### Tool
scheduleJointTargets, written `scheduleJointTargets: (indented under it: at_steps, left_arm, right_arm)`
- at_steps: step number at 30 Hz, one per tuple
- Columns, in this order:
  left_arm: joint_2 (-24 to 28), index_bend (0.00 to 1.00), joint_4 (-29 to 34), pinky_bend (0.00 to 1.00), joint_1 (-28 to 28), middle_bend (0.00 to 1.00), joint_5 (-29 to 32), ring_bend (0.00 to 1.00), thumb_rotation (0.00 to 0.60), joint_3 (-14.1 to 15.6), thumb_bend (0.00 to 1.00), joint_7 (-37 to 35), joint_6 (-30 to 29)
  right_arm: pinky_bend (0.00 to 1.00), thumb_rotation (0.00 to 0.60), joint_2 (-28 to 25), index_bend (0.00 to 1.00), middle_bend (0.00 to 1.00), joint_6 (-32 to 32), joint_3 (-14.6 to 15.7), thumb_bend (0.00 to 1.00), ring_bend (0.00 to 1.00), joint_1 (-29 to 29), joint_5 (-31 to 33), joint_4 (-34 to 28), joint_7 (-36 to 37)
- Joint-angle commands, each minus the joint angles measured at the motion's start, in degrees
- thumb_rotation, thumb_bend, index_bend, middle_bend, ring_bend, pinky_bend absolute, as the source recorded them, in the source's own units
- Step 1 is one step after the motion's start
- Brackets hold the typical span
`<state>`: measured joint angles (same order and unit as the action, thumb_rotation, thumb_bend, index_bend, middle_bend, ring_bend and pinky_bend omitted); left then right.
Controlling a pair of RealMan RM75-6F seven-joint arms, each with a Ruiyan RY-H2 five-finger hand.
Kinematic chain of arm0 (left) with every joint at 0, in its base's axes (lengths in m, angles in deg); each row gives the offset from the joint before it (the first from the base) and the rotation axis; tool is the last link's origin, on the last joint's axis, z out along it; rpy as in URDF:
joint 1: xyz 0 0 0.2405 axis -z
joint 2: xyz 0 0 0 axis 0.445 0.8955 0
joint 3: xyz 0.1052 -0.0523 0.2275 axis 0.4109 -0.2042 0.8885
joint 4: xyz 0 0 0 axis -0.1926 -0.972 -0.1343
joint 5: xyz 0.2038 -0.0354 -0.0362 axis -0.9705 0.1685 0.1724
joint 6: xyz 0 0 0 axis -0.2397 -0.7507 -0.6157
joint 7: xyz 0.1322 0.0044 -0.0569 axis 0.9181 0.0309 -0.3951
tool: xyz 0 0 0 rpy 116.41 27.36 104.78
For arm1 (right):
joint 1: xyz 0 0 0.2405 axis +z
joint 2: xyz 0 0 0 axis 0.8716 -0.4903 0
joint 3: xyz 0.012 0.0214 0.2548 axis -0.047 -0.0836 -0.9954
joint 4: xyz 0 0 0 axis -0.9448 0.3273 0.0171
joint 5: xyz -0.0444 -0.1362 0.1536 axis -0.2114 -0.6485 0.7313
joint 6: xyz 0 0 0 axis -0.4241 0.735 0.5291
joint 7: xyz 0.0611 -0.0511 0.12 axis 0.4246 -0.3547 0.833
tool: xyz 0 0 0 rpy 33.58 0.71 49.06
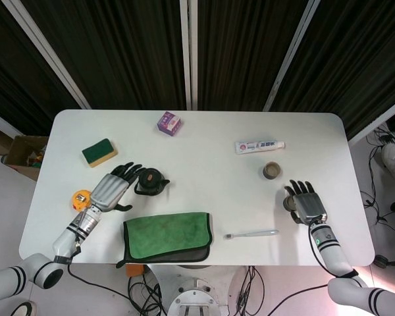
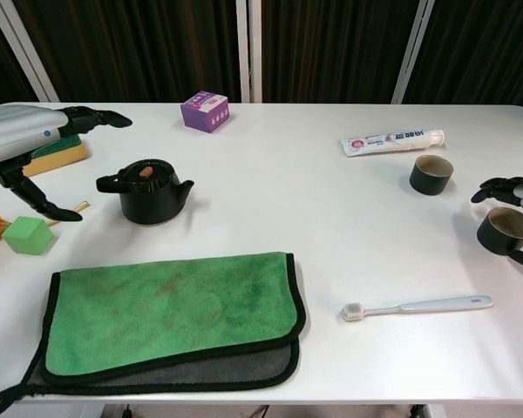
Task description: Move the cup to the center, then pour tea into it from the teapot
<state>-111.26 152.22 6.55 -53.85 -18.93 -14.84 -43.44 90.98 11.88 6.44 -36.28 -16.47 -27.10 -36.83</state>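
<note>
Dark curtains hung behind a white table, which carried all the objects. At the right side of the table, the right hand was around a dark cup. In the chest view its fingers reached past the far side of the cup and the thumb lay at the near side, so the cup sat between them; whether they really pressed it, I could not tell. In the head view the cup was mostly hidden under this hand. A second dark cup stood a little farther on the table, apart from the hand, and beyond it lay a toothpaste tube.

The black teapot stood on the left half of the table, with its lid on. The left hand was just to the left of it, with fingers spread and holding nothing; the fingertips came near the teapot but did not touch it.

Near the front edge lay a folded green cloth, and right of it a white toothbrush. A purple box stood at the far side, a green sponge at the far left, and a small green cube near the left hand.
</note>
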Motion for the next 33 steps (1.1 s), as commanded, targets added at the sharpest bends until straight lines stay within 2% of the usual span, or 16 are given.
scheduleJointTargets:
  at_steps: [1, 13, 33]
  left_arm:
    - [0.0, 0.05, -0.1, 0.15, 0.0, 0.07, 0.1, 0.01, 0.6, 0.0, 0.1, 0.0, 0.1]
    - [0.2, 0.05, -0.1, 0.15, 0.1, 0.07, 0.1, 0.01, 0.6, 0.1, 0.1, -0.2, 0.3]
    - [0.2, 0.05, -0.8, 0.15, 0.0, 0.07, 0.1, 0.01, 0.6, 0.2, 0.1, -1.1, 0.1]
  right_arm:
    - [0.0, 0.6, -0.1, 0.19, 0.05, 0.2, 0.0, 0.33, 0.0, 0.0, 0.2, -0.1, -0.1]
    - [0.0, 0.6, 0.0, 0.32, 0.06, 0.5, -0.1, 0.33, 0.0, 0.6, 1.0, -0.2, -0.5]
    - [0.0, 0.6, 0.5, 0.46, 0.06, 1.5, 0.1, 0.34, 0.0, 1.1, 0.0, -0.7, 0.4]
